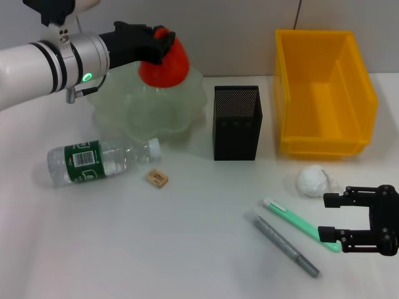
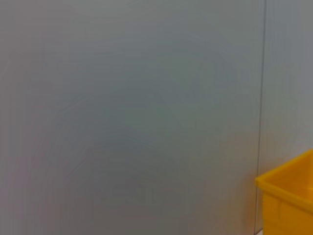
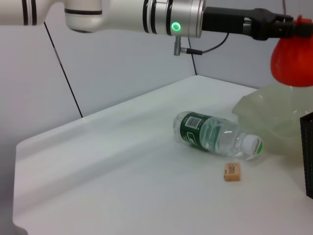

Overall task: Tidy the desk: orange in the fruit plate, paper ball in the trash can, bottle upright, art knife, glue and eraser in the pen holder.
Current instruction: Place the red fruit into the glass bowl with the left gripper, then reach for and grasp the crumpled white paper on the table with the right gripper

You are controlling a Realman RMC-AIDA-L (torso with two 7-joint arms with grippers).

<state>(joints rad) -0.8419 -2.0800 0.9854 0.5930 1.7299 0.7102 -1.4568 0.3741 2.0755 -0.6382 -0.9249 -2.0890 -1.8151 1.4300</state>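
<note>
Above the fruit plate (image 1: 149,109), the left gripper (image 1: 159,43) grips the orange (image 1: 165,65), its black fingers closed on the top of the fruit; the orange hangs over the plate's far side, and whether its underside touches the glass cannot be told from the head view. On the white table (image 1: 187,237), the bottle (image 1: 100,161) lies on its side in front of the plate, cap toward the eraser (image 1: 157,179), which sits just beside the cap but apart from it. The pen holder (image 1: 237,123) stands upright between the plate and the trash can (image 1: 324,93). The paper ball (image 1: 313,181) rests in front of the trash can, near the right gripper (image 1: 331,217). That gripper is low at the table's right edge with its jaws wide apart and nothing between them. A pale-green art knife (image 1: 299,223) lies with its tip at the lower jaw; a grey glue pen (image 1: 283,244) lies beside it. The left wrist view shows only wall and a corner of the trash can.
</note>
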